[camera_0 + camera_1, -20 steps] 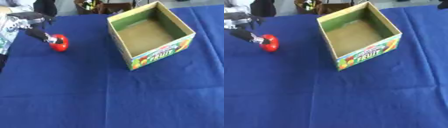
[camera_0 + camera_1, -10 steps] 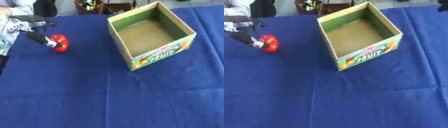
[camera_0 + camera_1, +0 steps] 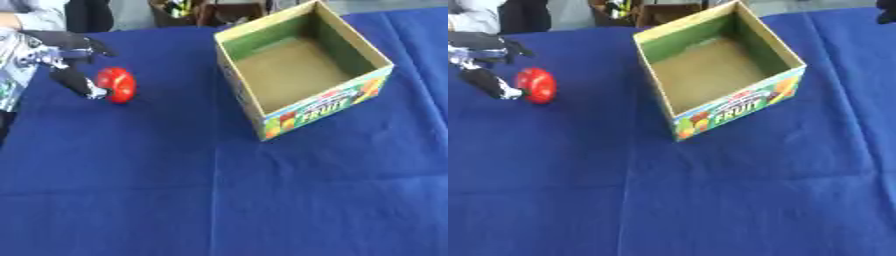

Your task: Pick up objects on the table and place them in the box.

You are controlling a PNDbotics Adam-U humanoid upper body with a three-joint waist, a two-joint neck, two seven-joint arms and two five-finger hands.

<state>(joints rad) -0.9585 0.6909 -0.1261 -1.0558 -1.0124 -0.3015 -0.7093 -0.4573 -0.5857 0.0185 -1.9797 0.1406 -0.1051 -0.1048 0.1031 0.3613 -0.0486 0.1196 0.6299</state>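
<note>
left hand (image 3: pixel 61 55) cut off at edge

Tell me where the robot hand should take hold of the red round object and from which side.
Grip the red round object across its rounded middle, coming from its left, where the left robot hand is already beside it with a finger touching its edge. It looks smooth and rounded with no handle, so opposing thumb and fingers across its width seems best. The cardboard box stands apart on its right, leaving that side clear.
</note>
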